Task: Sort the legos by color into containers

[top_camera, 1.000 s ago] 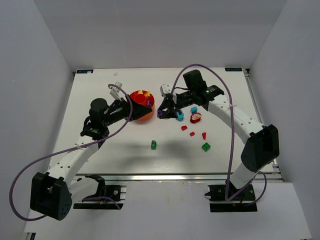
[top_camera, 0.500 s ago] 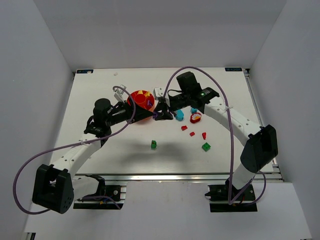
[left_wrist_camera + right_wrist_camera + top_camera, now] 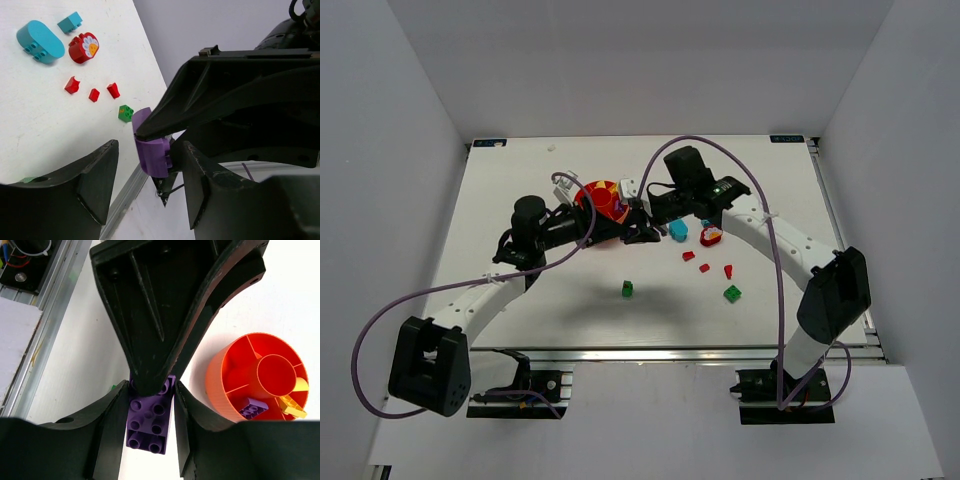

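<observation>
My right gripper (image 3: 150, 402) is shut on a purple brick (image 3: 149, 422), studs facing the camera, held just right of the orange tub (image 3: 603, 196). My left gripper (image 3: 150, 146) is open, one finger on each side of the same purple brick (image 3: 151, 156), with gaps showing. In the top view the two grippers meet, left (image 3: 621, 230) and right (image 3: 638, 231). The tub (image 3: 220, 390) holds a purple piece (image 3: 250, 409) and yellow pieces (image 3: 295, 400) in adjoining compartments.
Loose legos lie right of the grippers: a teal oval (image 3: 677, 231), a small teal brick (image 3: 707, 221), a red flower piece (image 3: 712, 236), three small red pieces (image 3: 704, 268), a green brick (image 3: 732, 293) and another green one (image 3: 627, 289).
My right gripper has carried the purple brick left toward the tub. My left gripper has swung right and now brackets the brick.
</observation>
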`<state>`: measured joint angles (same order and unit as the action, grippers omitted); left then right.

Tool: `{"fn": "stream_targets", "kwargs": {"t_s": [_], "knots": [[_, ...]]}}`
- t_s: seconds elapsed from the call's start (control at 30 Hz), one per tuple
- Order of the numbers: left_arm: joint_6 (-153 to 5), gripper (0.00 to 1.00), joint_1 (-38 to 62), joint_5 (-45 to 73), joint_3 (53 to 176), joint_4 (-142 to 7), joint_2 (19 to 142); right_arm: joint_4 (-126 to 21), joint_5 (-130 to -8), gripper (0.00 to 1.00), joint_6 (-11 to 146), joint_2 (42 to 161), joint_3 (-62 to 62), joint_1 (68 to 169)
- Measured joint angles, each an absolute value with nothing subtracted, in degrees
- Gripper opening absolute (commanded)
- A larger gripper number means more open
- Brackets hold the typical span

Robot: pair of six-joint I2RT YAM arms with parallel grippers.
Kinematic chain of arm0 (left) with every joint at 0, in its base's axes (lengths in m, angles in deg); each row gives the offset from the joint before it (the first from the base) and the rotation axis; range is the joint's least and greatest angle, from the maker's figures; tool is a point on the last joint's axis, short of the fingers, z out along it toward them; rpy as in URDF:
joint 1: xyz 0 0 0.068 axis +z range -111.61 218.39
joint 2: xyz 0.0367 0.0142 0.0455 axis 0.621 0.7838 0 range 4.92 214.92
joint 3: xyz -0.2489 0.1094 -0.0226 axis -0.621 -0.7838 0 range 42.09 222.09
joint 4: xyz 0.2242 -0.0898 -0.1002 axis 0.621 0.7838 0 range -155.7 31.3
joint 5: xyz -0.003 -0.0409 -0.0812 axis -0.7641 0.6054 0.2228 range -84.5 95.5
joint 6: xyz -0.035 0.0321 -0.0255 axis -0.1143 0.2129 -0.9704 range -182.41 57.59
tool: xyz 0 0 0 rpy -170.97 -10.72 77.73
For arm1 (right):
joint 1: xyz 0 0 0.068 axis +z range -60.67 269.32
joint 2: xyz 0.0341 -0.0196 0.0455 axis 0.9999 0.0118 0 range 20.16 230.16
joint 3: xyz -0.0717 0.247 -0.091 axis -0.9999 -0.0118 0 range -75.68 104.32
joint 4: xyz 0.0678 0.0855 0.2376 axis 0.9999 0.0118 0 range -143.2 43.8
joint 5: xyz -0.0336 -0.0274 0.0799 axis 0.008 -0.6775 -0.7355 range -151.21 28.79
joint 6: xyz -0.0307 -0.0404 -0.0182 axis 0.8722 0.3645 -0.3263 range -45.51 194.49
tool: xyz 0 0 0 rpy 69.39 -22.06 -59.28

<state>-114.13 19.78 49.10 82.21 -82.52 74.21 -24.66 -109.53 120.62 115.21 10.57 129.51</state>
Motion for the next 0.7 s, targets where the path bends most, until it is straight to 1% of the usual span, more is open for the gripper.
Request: {"fn": "stream_targets", "kwargs": {"t_s": [0.1, 0.2, 0.23, 0.3, 0.33, 0.43, 0.47, 0.5, 0.53, 0.57, 0.6, 0.67, 0.7], "knots": [[-114.5, 0.57, 19.4, 49.9, 82.2, -82.9, 74.6, -24.8, -109.1, 0.0, 120.0, 116.0, 11.0, 129.9], [-114.8, 0.48, 19.4, 50.7, 82.2, -82.9, 75.0, -24.9, -108.7, 0.0, 119.5, 116.5, 11.3, 130.2], [-114.7, 0.44, 19.3, 50.7, 82.2, -82.8, 75.0, -24.9, -108.7, 0.0, 119.4, 116.6, 11.4, 130.2], [-114.9, 0.39, 19.5, 50.8, 82.2, -82.7, 75.3, -25.1, -108.4, 0.0, 118.8, 116.7, 11.7, 130.2], [-114.9, 0.34, 19.5, 50.8, 82.2, -82.9, 75.3, -25.1, -108.1, 0.0, 118.6, 116.7, 11.7, 130.3], [-115.2, 0.27, 19.5, 50.9, 82.2, -82.9, 75.7, -25.1, -107.5, 0.0, 118.3, 116.7, 11.7, 130.3], [-115.2, 0.22, 19.5, 50.9, 82.2, -82.9, 75.8, -25.1, -107.3, 0.0, 118.2, 116.7, 11.7, 130.3], [-115.3, 0.19, 19.5, 50.9, 82.2, -82.9, 75.8, -25.1, -107.1, 0.0, 118.1, 116.7, 11.7, 130.3], [-115.3, 0.15, 19.5, 51.0, 82.2, -82.9, 75.9, -25.1, -107.0, 0.02, 118.0, 116.7, 11.7, 130.3], [-115.4, 0.11, 19.5, 51.0, 82.2, -82.9, 75.9, -25.1, -106.8, 0.07, 117.8, 116.7, 11.7, 130.3], [-115.4, 0.03, 19.5, 51.0, 82.2, -83.0, 76.0, -25.1, -106.7, 0.19, 117.7, 116.7, 11.7, 130.3], [-115.4, 0.0, 19.5, 51.1, 82.2, -83.0, 76.2, -25.1, -106.4, 0.37, 117.3, 116.7, 11.7, 130.3], [-115.3, 0.0, 19.5, 51.2, 82.3, -83.0, 76.3, -25.1, -106.3, 0.59, 117.1, 116.7, 11.7, 130.3]]}}
